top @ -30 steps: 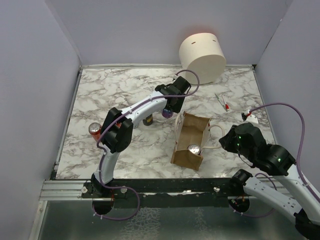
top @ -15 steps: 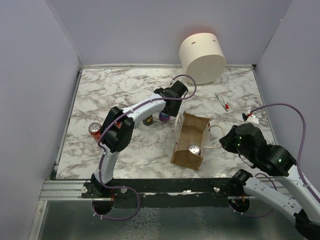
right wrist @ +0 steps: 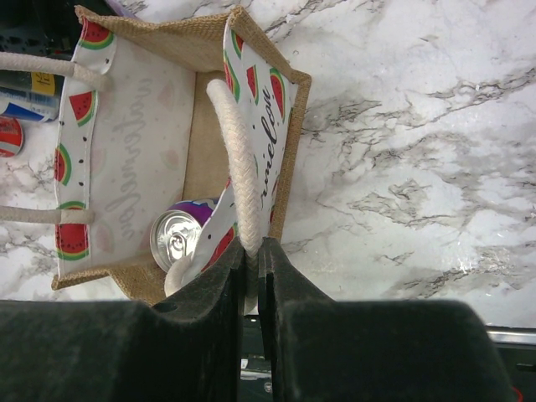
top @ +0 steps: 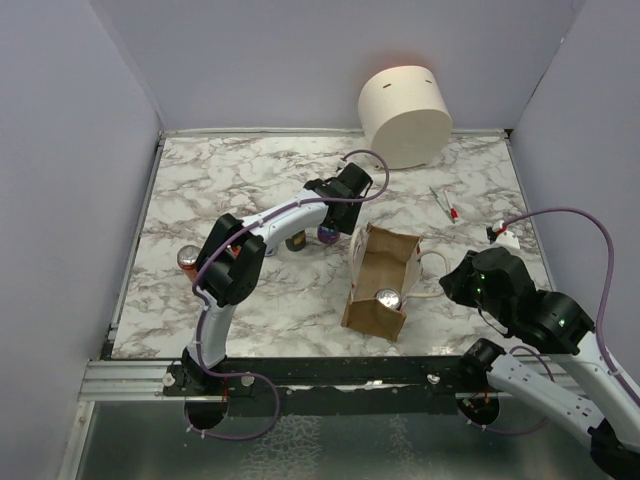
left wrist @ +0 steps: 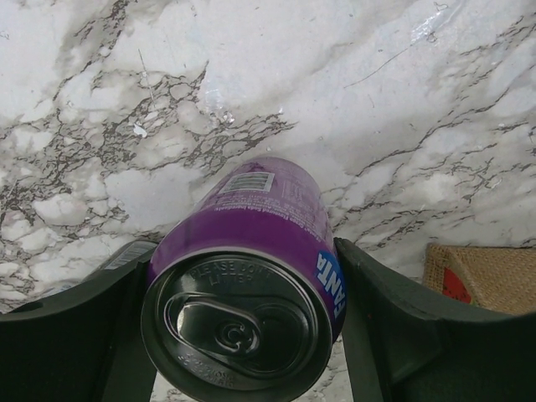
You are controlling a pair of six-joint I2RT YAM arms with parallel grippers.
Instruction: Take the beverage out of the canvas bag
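While left end effector [left wrist: 241,280] clamps purple can [left wrist: 251,222], right end effector [right wrist: 252,255] pinches rope handle [right wrist: 234,142] of canvas bag [right wrist: 126,159]

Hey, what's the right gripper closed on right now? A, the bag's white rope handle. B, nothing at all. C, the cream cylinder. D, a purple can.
A: in the right wrist view the right gripper is pinched shut on the white rope handle of the canvas bag, with a can inside the bag.

Silver-topped purple can [right wrist: 178,239] half hidden behind tan canvas bag [right wrist: 134,142] printed wall, blue-and-red can [right wrist: 21,102] cut off at left edge, tiny red-tipped white item [top: 446,206] upper right in top view, unidentifiable.
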